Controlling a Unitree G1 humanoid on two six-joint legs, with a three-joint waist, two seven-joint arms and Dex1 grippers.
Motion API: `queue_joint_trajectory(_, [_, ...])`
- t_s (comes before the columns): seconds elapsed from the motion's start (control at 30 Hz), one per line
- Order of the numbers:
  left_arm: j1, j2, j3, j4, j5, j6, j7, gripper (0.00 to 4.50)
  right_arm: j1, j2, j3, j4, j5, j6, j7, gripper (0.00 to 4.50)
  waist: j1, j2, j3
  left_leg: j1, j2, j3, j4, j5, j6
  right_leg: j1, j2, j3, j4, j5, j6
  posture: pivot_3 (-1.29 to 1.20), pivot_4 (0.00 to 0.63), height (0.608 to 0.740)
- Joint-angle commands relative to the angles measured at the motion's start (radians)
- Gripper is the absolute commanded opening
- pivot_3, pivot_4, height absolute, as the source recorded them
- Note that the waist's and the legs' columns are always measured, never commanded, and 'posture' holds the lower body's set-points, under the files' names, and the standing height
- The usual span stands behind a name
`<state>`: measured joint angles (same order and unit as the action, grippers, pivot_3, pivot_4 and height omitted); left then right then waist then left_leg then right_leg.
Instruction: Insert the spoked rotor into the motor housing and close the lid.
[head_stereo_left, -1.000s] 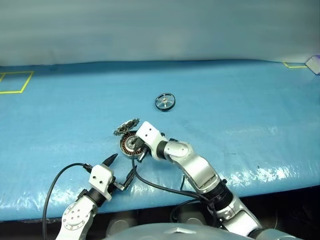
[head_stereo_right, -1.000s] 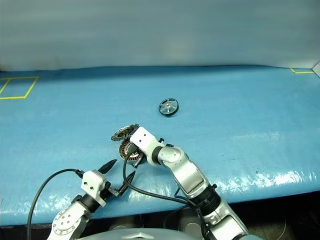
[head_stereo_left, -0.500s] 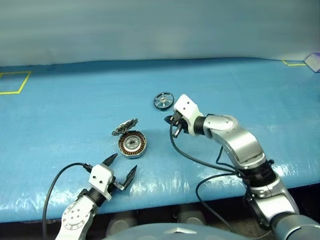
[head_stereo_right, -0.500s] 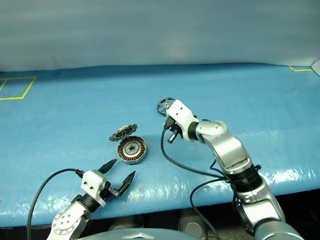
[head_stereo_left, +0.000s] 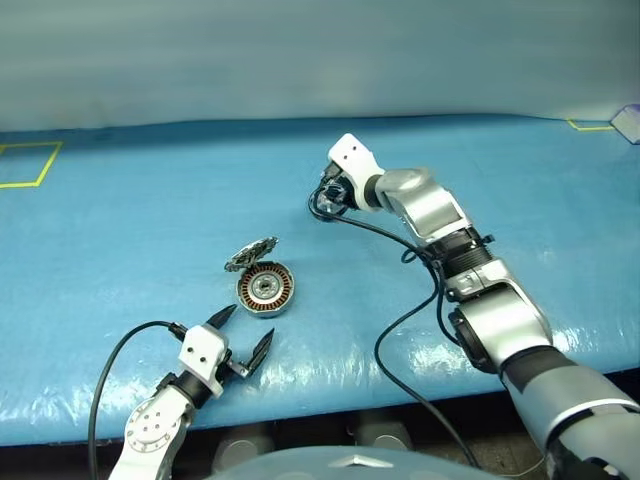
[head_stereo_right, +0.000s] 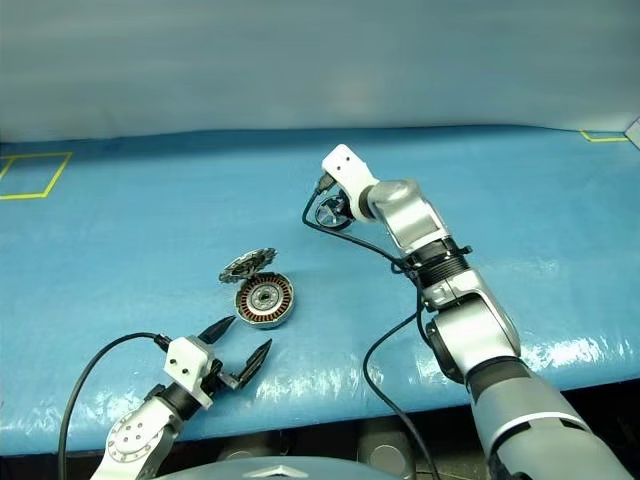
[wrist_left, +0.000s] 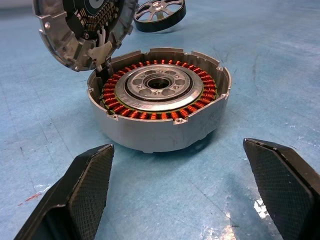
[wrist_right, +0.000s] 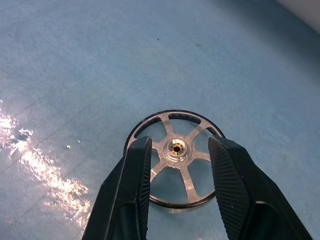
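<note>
The spoked rotor (wrist_right: 176, 148) lies flat on the blue table, dark rim and silvery spokes. My right gripper (wrist_right: 179, 144) hovers just over it, open, with one finger on each side of the hub. The rotor (head_stereo_right: 328, 214) is partly hidden by that hand in the eye views. Nearer to me, the motor housing (head_stereo_left: 265, 290) stands with its copper windings showing. Its lid (head_stereo_left: 252, 254) is hinged up at the far side with the patterned face exposed. My left gripper (head_stereo_left: 246, 328) rests open and empty just in front of the housing (wrist_left: 157, 100).
Yellow tape marks lie at the far left (head_stereo_left: 25, 165) and far right (head_stereo_left: 590, 128) of the table, with a small white object (head_stereo_left: 628, 125) at the far right corner. Black cables trail from both wrists. The table's front edge runs just behind my left hand.
My right arm has swung from the housing away and to the right, out to the rotor, and its fingers have opened. The left gripper has stayed put.
</note>
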<state>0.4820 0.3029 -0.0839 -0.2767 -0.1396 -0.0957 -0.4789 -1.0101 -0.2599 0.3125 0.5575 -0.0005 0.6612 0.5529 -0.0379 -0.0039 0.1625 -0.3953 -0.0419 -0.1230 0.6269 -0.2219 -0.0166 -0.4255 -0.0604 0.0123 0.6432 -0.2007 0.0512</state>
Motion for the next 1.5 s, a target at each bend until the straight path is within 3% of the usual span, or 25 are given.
queue_joint_trajectory(0.03, [0.007, -0.006, 0.01, -0.019, -0.011, -0.013, 0.01, 4.5, -0.037, 0.039, -0.046, 0.059, -0.01, -0.047, -0.049, 1.87, 0.001, 0.0, 0.0, 0.0, 0.0, 0.0, 0.0, 0.0, 0.0, 0.0, 0.0, 0.0, 0.0, 0.0, -0.001, 0.0, 0.15, 0.74])
queue_joint_trajectory(0.43, [0.012, -0.005, 0.001, -0.023, -0.007, -0.011, 0.018, 4.5, 0.019, 0.118, -0.085, 0.107, -0.045, -0.082, -0.183, 1.87, -0.003, 0.001, 0.001, 0.0, 0.0, 0.0, 0.0, 0.0, 0.0, 0.0, 0.001, 0.0, 0.001, 0.001, -0.001, 0.0, 0.15, 0.74])
queue_joint_trajectory(0.53, [0.008, -0.004, -0.001, -0.022, -0.006, -0.008, 0.017, 4.5, 0.029, 0.12, -0.087, 0.098, -0.054, -0.078, -0.199, 2.45, -0.004, 0.001, 0.001, 0.0, 0.0, 0.001, 0.0, 0.0, 0.0, -0.001, 0.001, 0.0, 0.001, 0.001, -0.001, 0.0, 0.15, 0.74])
queue_joint_trajectory(0.6, [0.006, -0.004, -0.001, -0.021, -0.006, -0.008, 0.017, 4.5, 0.032, 0.122, -0.09, 0.098, -0.061, -0.076, -0.212, 3.07, -0.005, 0.001, 0.0, 0.0, 0.0, 0.001, 0.0, 0.0, 0.0, -0.001, 0.001, 0.0, 0.001, 0.001, -0.001, 0.0, 0.15, 0.74])
queue_joint_trajectory(1.5, [0.014, -0.003, 0.0, -0.022, -0.003, -0.014, 0.02, 4.5, 0.063, 0.18, -0.147, 0.205, -0.072, -0.112, -0.271, 3.07, -0.022, 0.002, 0.0, 0.001, 0.0, 0.001, 0.001, 0.0, 0.0, 0.0, 0.001, 0.001, 0.002, 0.002, -0.001, 0.0, 0.15, 0.74])
